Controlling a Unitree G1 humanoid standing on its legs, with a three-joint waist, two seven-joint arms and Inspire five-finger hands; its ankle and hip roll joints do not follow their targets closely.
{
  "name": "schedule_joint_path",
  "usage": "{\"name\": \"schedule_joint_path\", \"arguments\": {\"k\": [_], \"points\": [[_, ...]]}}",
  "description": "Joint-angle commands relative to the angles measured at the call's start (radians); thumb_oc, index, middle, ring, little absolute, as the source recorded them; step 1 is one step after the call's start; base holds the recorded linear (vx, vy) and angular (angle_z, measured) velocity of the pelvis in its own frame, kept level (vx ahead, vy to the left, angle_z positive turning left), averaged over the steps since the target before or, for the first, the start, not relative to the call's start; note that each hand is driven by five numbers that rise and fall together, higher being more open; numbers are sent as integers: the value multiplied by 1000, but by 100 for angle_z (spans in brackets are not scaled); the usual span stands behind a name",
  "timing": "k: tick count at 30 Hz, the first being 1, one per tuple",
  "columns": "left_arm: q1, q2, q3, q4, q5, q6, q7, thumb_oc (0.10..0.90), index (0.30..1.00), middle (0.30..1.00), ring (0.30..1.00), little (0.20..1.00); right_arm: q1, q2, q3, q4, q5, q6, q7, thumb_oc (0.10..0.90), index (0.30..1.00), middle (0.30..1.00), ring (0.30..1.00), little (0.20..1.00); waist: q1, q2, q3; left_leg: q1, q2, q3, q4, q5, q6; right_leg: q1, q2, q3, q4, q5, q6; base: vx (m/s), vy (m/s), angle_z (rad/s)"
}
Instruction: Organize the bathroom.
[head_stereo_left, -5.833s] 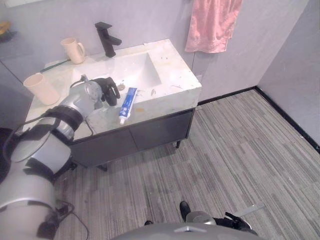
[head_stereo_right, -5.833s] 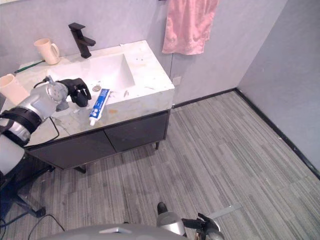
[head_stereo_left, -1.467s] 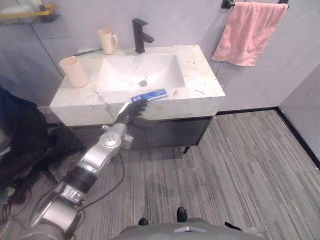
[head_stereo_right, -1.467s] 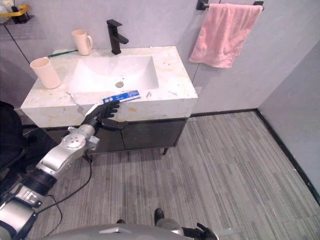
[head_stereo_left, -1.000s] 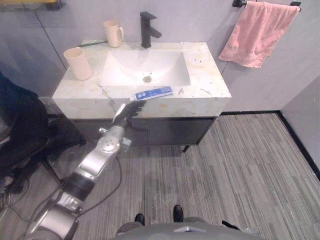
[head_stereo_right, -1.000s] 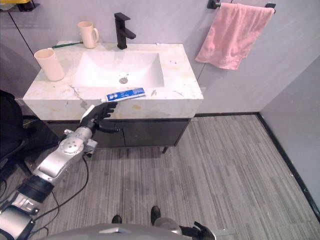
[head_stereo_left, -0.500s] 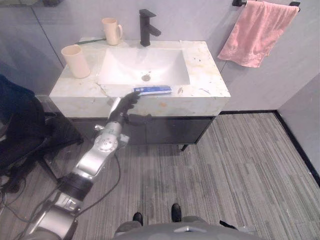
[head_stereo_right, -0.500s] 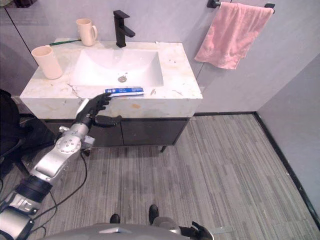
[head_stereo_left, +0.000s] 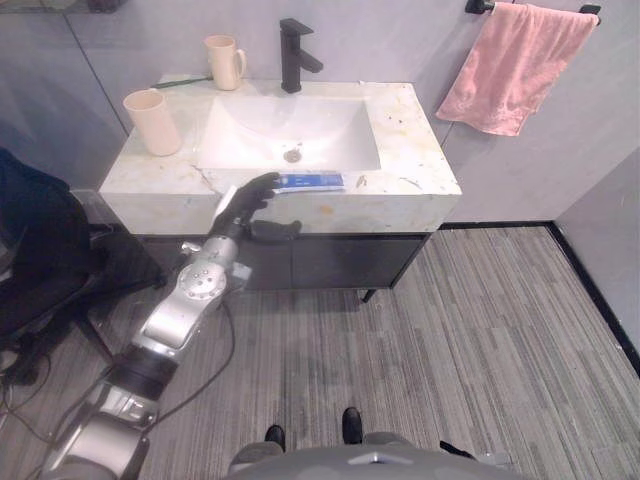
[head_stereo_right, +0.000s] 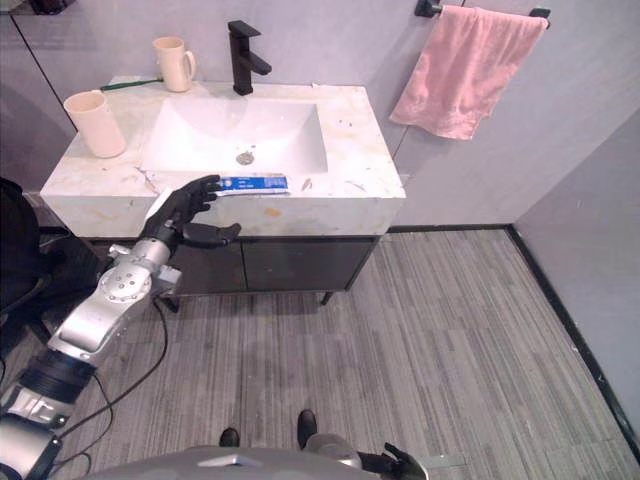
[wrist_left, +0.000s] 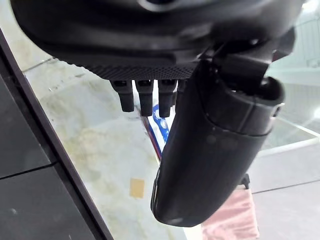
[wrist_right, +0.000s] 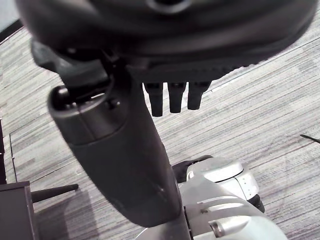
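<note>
Marble counter (head_stereo_left: 420, 180) with sunken basin (head_stereo_left: 290, 130) set against grey wall; black faucet (head_stereo_left: 297, 55) mounted behind basin. Toothpaste tube (head_stereo_left: 312, 181) laid flat on front rim of counter, just before basin. Left hand (head_stereo_left: 245, 203) raised at counter's front edge, fingers stretched out straight, tips at tube's left end, thumb spread below; nothing gripped. Two cups placed at left: one (head_stereo_left: 153, 122) on counter, one (head_stereo_left: 224, 62) near faucet. Pink towel (head_stereo_left: 512, 65) hung at right. Right hand (wrist_right: 165, 95) held over striped floor (wrist_right: 260, 115), fingers extended, empty.
</note>
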Motion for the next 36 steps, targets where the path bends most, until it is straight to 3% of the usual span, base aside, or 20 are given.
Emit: {"name": "schedule_joint_path", "arguments": {"k": [1,9,17,22,28,33,36], "points": [[-105,32,86,-198,-5,-164,-21,800,900,900,900,900,-14,-24,-16,9,-25,-17,-4,800,900,900,900,900,4,28,-19,-7,-70,3,14,-38,92,8,-5,-39,74,-50,36,-45,-7,0],[-177,175,158,-261,-71,-95,-195,800,900,900,900,900,-35,-44,-30,20,-26,-1,7,800,900,900,900,900,6,48,-44,5,-72,-8,9,-38,83,29,-1,-45,63,-61,28,-42,-10,1],[-369,375,86,-119,-67,-47,-328,800,900,900,900,900,-73,-76,-20,30,-17,34,17,800,900,900,900,900,-7,74,-80,21,-69,1,2,-39,73,47,7,-37,53,-68,24,-43,-28,2],[-471,512,-22,178,-22,-152,-455,800,900,900,900,900,-99,-104,-19,42,-13,55,22,800,900,900,900,900,-12,99,-99,20,-69,-1,2,-32,65,57,12,-37,43,-67,19,-66,-30,-3],[-596,584,-216,490,76,-323,-554,800,900,900,900,900,-113,-129,-20,69,-5,47,28,800,900,900,900,900,-22,117,-112,7,-67,1,2,-17,50,60,11,-48,23,-52,25,-50,-19,5],[-716,596,-374,617,68,-384,-577,800,900,900,900,900,-119,-152,-10,84,7,49,36,800,900,900,900,900,-30,126,-114,2,-64,10,2,-10,46,59,10,-56,18,-51,26,-29,-12,7],[-772,591,-436,648,134,-407,-482,800,900,900,900,900,-117,-150,-4,87,16,42,31,800,900,900,900,900,-34,126,-115,3,-61,13,2,-12,47,61,10,-58,19,-56,27,-12,-30,7]]}}
